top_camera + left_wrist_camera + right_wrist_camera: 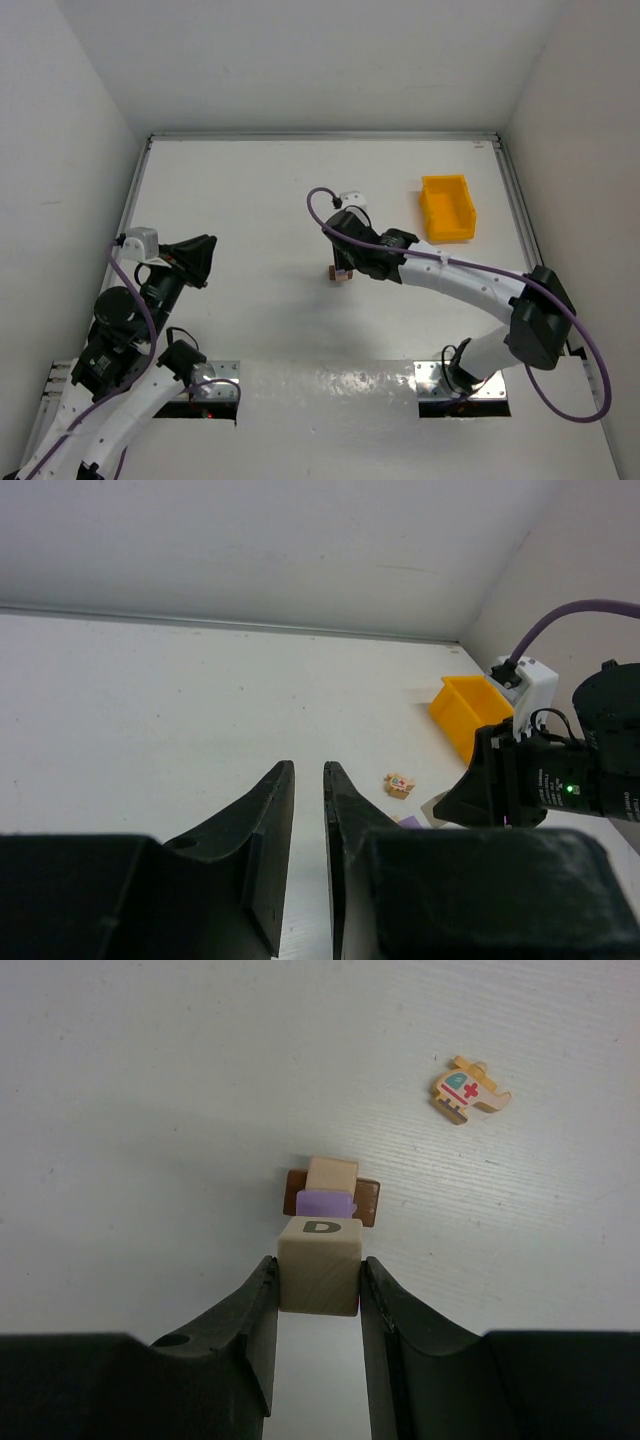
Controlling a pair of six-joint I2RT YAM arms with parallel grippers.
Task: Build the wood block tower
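Observation:
My right gripper (318,1262) is shut on a light tan cube marked "D" (319,1278), its fingers pressing the cube's two sides. Just past and below the cube stands the wood block tower (339,275): a dark brown flat block (368,1201) at the bottom, a tan block (332,1172) and a purple block (325,1203) on it. Whether the cube touches the purple block I cannot tell. My left gripper (308,770) hovers far left of the tower (205,258), its fingers a narrow gap apart with nothing between them.
A small wooden helicopter piece (467,1090) lies on the table to the right of the tower, and shows in the left wrist view (400,784) too. A yellow plastic bin (447,208) stands at the back right. White walls enclose the table.

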